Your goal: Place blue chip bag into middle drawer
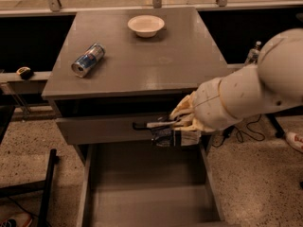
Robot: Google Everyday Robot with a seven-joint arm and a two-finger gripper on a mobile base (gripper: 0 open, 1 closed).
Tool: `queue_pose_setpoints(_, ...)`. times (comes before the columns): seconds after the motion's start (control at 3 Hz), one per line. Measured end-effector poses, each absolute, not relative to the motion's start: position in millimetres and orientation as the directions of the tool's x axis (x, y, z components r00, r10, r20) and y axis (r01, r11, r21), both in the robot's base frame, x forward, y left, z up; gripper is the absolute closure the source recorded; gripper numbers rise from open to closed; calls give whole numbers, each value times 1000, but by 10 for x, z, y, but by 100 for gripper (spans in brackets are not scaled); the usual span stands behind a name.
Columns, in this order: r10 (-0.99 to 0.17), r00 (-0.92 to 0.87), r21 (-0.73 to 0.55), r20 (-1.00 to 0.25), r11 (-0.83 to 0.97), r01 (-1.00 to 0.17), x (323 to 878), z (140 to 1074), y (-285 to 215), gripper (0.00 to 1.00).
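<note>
The blue chip bag [166,135] hangs in my gripper [161,126], a dark-blue packet with white lettering. The gripper is shut on it, in front of the grey drawer front [102,129] and above the far end of the open middle drawer [147,197]. The drawer is a wide grey metal tray pulled out toward the camera, with nothing on its plain floor. My white arm [246,93] reaches in from the right.
On the cabinet top [142,60] lie a blue-and-silver drink can [88,59] at the left and a white bowl [146,25] at the back. Cables [246,131] trail on the floor at the right. A black frame leg [47,183] stands at the left.
</note>
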State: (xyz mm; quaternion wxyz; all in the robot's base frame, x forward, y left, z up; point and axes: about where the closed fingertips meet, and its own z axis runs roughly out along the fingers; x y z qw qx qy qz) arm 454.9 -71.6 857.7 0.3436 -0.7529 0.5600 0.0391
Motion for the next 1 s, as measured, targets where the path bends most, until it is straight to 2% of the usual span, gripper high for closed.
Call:
queue_pose_setpoints(0.67,-769,347,-370,-536,-155,-916,4297,7071,-655,100)
queue_pose_setpoints(1.0,-760,355,-362,-545,-168,-917,4267,6946,-642,100)
